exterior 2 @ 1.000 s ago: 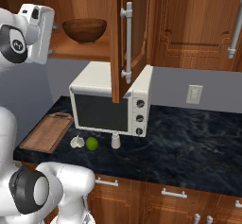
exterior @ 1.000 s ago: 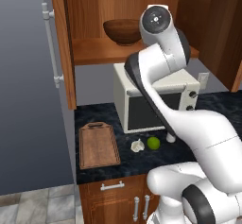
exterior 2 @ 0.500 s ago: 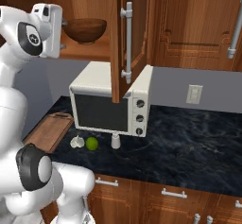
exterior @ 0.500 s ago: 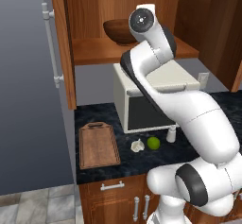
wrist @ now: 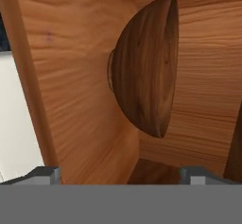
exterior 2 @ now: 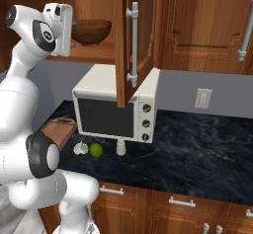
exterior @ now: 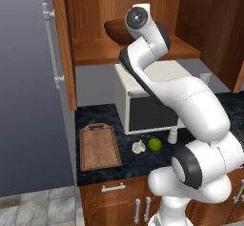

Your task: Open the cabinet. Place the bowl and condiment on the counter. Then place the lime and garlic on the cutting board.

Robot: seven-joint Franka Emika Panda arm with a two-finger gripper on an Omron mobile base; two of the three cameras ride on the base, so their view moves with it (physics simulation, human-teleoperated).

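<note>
Open cabinet (exterior: pixel 62 53) shelf: round dark wooden bowl (wrist: pixel 146 72); gripper (wrist: pixel 120 173) wide open, empty

A white microwave (exterior 2: pixel 114 110) sits level with a wall outlet, left of it.

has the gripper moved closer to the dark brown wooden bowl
Yes: the gripper has swung left toward the dark brown wooden bowl on the cabinet shelf.

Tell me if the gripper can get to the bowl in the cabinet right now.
Probably yes. The cabinet door hangs open, the bowl sits alone on the shelf, and the gripper faces it with its jaws wide and nothing between them.
</note>
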